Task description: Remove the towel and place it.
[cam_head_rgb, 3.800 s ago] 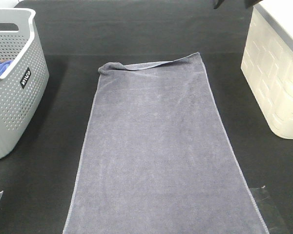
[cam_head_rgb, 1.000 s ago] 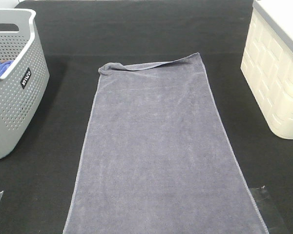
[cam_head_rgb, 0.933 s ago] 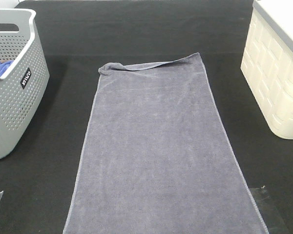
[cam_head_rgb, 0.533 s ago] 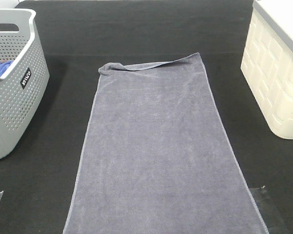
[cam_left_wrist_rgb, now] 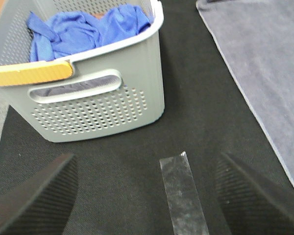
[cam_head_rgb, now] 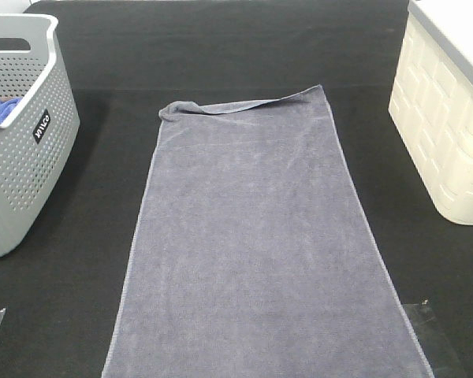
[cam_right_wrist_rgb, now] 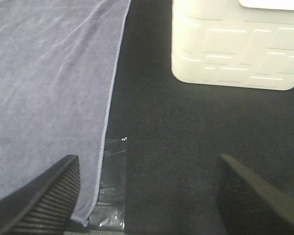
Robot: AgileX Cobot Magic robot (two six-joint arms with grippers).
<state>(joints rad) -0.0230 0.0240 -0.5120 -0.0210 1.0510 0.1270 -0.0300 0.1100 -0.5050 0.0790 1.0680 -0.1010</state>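
towel flat on table, between grey basket and white bin | my left gripper and right gripper both wide, empty | risk: I pinch one layer, long cloth drags or snags the basket

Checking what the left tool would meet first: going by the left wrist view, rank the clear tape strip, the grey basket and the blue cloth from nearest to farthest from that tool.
1. Clear tape strip: on the black mat, right between the open left tool's fingers.
2. Grey basket: standing on the mat just beyond the tape.
3. Blue cloth: farthest, bunched inside the basket past its near wall.
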